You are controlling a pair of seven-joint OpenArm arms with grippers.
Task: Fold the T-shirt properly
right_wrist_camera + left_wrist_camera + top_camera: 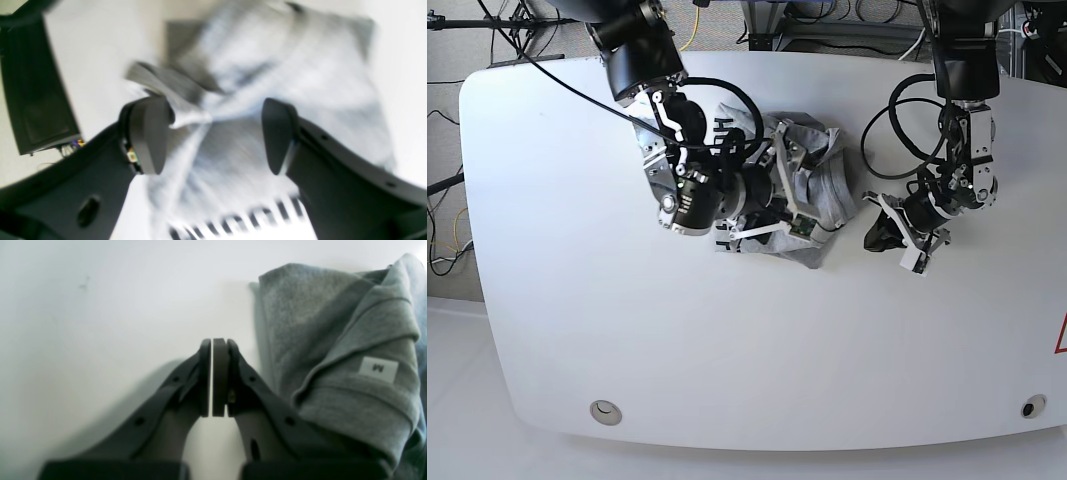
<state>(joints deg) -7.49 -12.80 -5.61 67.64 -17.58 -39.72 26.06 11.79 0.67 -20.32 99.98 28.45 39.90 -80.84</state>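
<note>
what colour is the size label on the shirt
White, with a dark letter M; the label sits on the grey T-shirt. Clearest in the left wrist view.

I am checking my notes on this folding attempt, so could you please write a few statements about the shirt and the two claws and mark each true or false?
1. The left claw is shut and holds nothing. True.
2. The right claw is shut tight on the T-shirt. False: its jaws stand wide apart above the cloth.
3. The T-shirt lies spread flat with both sleeves out. False: it is bunched in a crumpled heap.
4. A white size tag shows on the cloth beside the left claw. True.
5. The left claw rests on top of the T-shirt. False: it is over the bare white table, beside the shirt.
</note>
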